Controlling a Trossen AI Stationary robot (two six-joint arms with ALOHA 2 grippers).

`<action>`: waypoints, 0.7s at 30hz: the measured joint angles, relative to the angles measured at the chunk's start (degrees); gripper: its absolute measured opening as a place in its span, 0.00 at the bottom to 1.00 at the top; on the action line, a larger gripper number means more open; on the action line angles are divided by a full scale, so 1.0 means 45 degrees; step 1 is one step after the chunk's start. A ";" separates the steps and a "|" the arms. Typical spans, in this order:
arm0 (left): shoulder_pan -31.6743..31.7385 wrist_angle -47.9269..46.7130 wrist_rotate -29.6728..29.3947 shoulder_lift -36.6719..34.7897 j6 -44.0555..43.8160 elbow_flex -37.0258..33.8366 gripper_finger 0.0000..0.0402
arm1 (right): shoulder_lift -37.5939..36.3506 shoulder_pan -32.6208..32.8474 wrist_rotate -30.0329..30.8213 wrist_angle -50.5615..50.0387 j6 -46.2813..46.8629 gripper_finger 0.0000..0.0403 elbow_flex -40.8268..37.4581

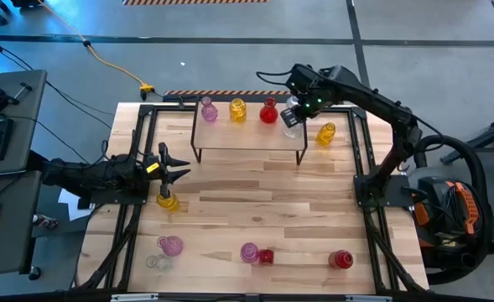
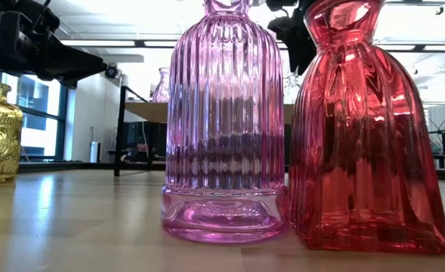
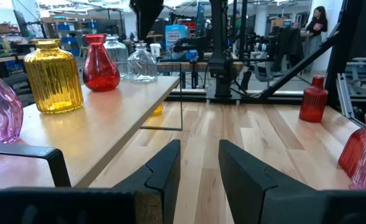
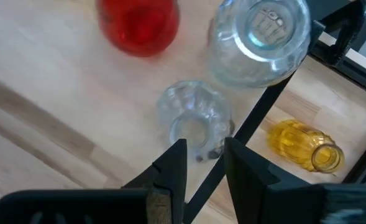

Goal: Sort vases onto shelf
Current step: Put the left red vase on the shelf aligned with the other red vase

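Observation:
The shelf (image 1: 247,138) stands at the table's far side. On its top stand a pink vase (image 1: 206,110), a yellow one (image 1: 237,110), a red one (image 1: 268,111) and two clear ones (image 4: 260,37) (image 4: 192,115). My right gripper (image 4: 204,146) points steeply down over the shelf's right end. Its fingers stand a narrow gap apart, at the mouth of the nearer clear vase. My left gripper (image 1: 179,165) waits level at the table's left, open by a narrow gap and empty. A yellow vase (image 1: 169,200) stands just near of it. My right gripper has its fingertips (image 4: 178,149) at the mouth rim (image 4: 192,134) of the smaller clear vase, coming from above. Whether they touch the rim, I cannot tell. The vase stands upright on the shelf top, close to its right edge.
Another yellow vase (image 1: 326,132) stands on the table right of the shelf. Along the near edge stand a pink (image 1: 170,245) and a clear vase (image 1: 156,262), a pink (image 1: 248,252) and red pair (image 1: 266,256), and a red one (image 1: 340,259). Bare wood lies mid-table.

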 joint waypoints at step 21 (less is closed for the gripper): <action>0.0000 0.0002 0.0000 0.0002 0.0000 0.0000 0.25 | -0.0542 0.6018 -0.0092 -0.0321 0.2645 0.22 -0.0344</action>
